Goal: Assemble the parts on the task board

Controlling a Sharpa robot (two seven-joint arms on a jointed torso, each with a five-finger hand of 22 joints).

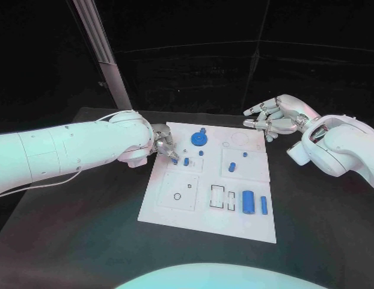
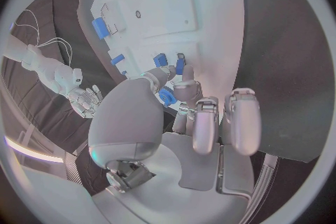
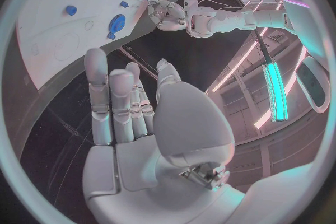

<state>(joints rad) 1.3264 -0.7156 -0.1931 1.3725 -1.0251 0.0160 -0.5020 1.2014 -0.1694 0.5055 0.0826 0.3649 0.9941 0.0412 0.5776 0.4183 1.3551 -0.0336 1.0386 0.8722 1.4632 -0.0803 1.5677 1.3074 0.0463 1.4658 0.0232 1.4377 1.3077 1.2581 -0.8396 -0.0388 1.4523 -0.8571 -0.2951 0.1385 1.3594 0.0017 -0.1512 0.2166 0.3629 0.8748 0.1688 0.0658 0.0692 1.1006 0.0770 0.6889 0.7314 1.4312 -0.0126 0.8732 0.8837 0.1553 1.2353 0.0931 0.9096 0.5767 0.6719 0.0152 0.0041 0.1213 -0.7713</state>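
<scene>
Left hand (image 1: 162,142) fingers (image 2: 183,89) on blue part (image 2: 180,65)

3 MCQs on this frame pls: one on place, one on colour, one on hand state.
1. Where is the left hand?
A. at the task board's far left edge
B. off the table
C. over the board's near right corner

2. What colour is the round part near the board's far edge?
A. red
B. blue
C. yellow

3. What is the right hand doing?
A. gripping a part
B. pressing on the board
C. holding nothing, off the board's far right corner

Key: 1 A, head view shows it at that edge beside small parts. 2 B, it is blue on the white plate. 3 C, its fingers are apart and bare in the right wrist view.
</scene>
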